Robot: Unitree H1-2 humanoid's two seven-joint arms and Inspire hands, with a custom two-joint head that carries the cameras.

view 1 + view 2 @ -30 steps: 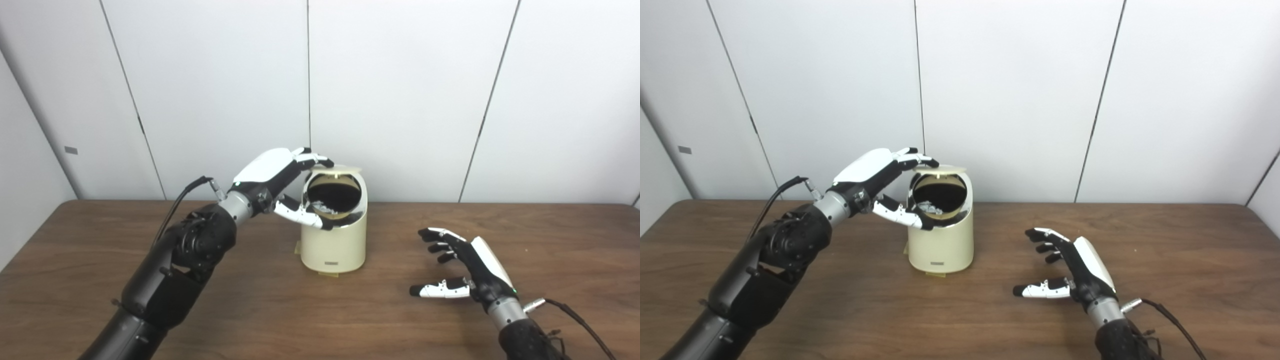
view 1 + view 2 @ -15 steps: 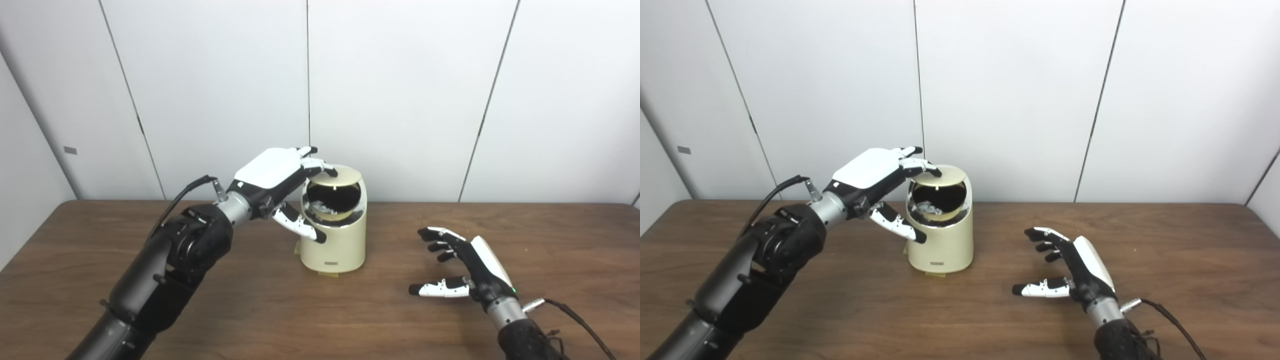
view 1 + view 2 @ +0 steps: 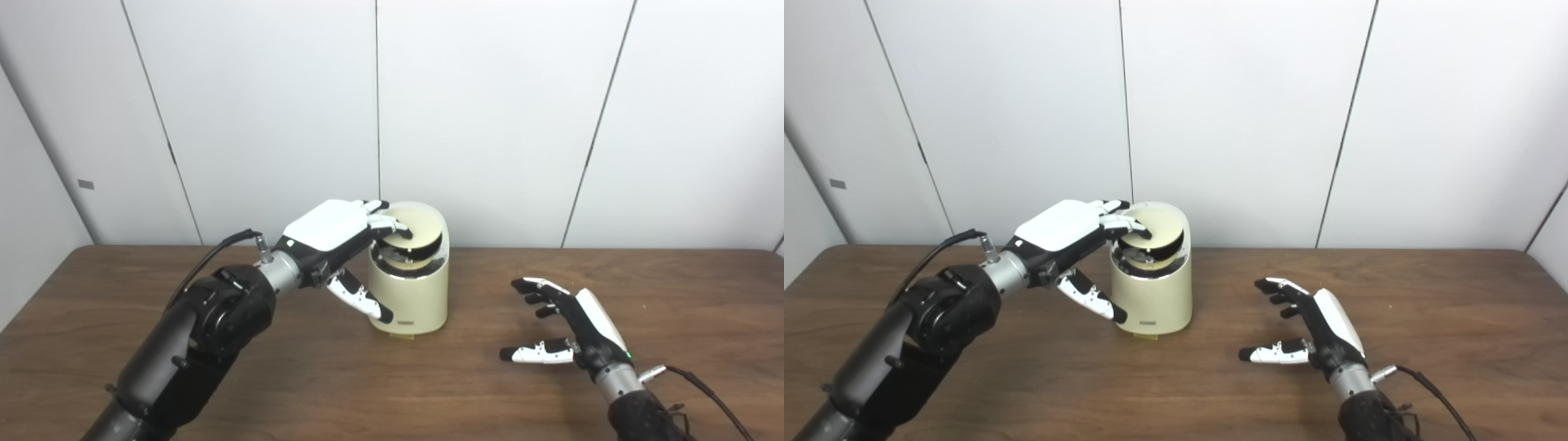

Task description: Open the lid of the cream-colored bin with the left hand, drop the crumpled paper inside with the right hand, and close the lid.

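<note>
One cream-colored bin (image 3: pixel 409 288) stands upright on the brown wooden table (image 3: pixel 392 392), near the back edge, a little left of centre. Its round lid (image 3: pixel 416 225) is tilted, partly lowered over the mouth, with a dark gap showing below the front edge. In that gap one piece of crumpled paper (image 3: pixel 1134 255) is partly visible inside the bin; only a pale grey bit shows.

Two hands in view. The left hand (image 3: pixel 334 229) is at the bin's upper left. Its fingertips (image 3: pixel 398 229) rest on top of the lid, fingers extended and close together, not wrapped around anything. The thumb (image 3: pixel 361 298) points down and forward beside the bin's left wall; whether it touches the wall cannot be told.

The right hand (image 3: pixel 1314 331) is over the table to the right of the bin, well apart from it, palm facing left. Its fingers are spread and slightly curled, thumb stuck out toward the left, grasping nothing.

One cable (image 3: pixel 211 254) runs from the left wrist, one cable (image 3: pixel 704 386) from the right wrist. Plain white wall panels (image 3: pixel 490 110) behind the table.
</note>
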